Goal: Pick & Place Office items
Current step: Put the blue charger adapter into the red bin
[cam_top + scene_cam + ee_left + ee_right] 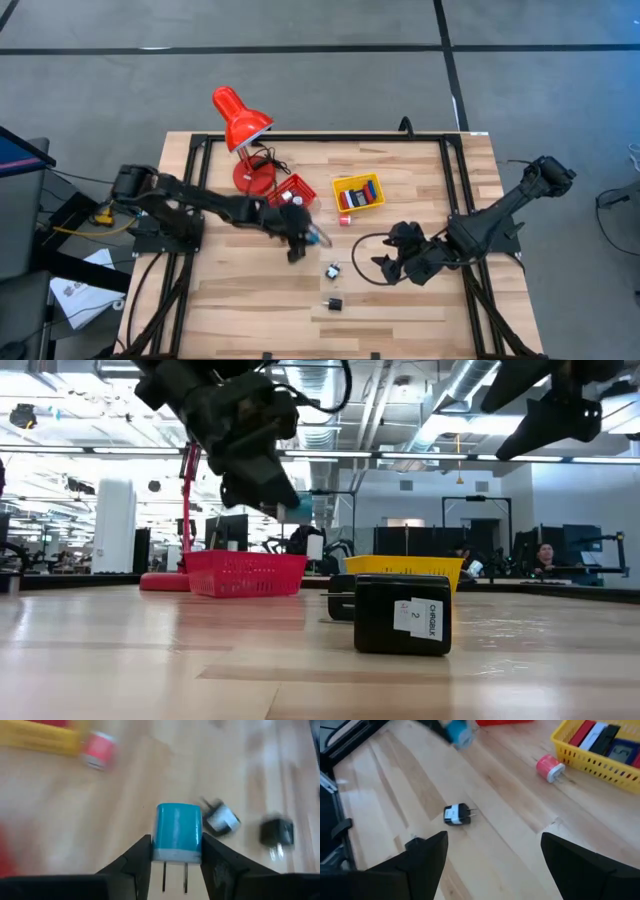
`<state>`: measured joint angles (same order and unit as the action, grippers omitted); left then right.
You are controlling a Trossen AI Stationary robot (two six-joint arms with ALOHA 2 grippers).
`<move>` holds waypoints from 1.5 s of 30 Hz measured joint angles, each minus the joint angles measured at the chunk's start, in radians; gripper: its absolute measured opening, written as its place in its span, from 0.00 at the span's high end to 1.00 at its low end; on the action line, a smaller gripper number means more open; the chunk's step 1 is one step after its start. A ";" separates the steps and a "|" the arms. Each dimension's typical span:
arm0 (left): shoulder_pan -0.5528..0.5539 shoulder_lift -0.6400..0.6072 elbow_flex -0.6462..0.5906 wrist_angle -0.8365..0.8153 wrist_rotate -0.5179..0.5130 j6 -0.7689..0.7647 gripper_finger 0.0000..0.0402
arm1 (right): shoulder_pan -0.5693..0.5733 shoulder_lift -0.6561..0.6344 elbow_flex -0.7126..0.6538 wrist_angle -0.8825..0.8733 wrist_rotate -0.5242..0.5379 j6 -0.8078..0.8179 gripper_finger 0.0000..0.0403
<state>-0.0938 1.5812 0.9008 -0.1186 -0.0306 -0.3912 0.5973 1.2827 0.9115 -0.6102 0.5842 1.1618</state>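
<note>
Looking down, the left claw (pixel 312 236) is seen above the bench (pixel 240 300), near the red basket (pixel 297 190). Past the wrist, a blue plug (pixel 178 832) is gripped tight, lifted to be carried. The right claw (pixel 492 852) is held wide open, waiting.

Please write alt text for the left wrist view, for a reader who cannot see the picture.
The left gripper holds a cyan plug adapter between its two dark fingers, prongs pointing toward the camera, above the wooden table. Beyond it lie two black adapters, a red adapter and the edge of a yellow basket.
</note>
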 joint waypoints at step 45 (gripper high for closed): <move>0.326 0.100 0.000 -0.269 -0.030 -0.130 0.67 | -0.121 0.000 0.000 0.025 -0.008 -0.149 0.22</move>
<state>0.2317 1.6813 0.9008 -0.3873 -0.0608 -0.5209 0.4764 1.2831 0.9115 -0.5850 0.5758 1.0129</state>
